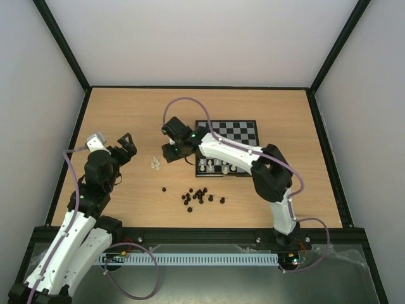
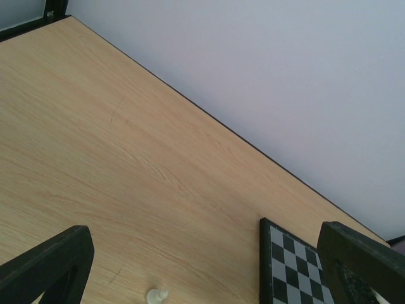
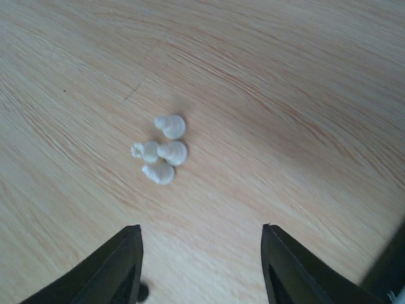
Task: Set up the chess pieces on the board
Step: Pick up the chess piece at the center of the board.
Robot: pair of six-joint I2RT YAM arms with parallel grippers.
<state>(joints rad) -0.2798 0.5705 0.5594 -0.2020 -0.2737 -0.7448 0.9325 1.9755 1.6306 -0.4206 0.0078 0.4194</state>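
Observation:
The black-and-grey board [image 1: 237, 132] lies at the table's middle right, with white pieces [image 1: 215, 166] standing along its near rows. Several loose white pieces [image 1: 155, 163] lie in a small cluster on the table left of the board; in the right wrist view the cluster [image 3: 162, 149] lies ahead of the open, empty right gripper [image 3: 201, 229]. That gripper [image 1: 169, 152] hovers just right of the cluster. My left gripper [image 1: 126, 147] is open and empty, further left. Its wrist view shows one white piece [image 2: 156, 296] and the board's corner [image 2: 285, 266] between its fingers [image 2: 205, 234].
Several black pieces [image 1: 199, 196] are scattered on the table in front of the board, one showing by the right gripper's left finger [image 3: 143, 292]. White walls with a dark frame [image 1: 196, 87] close off the table on three sides.

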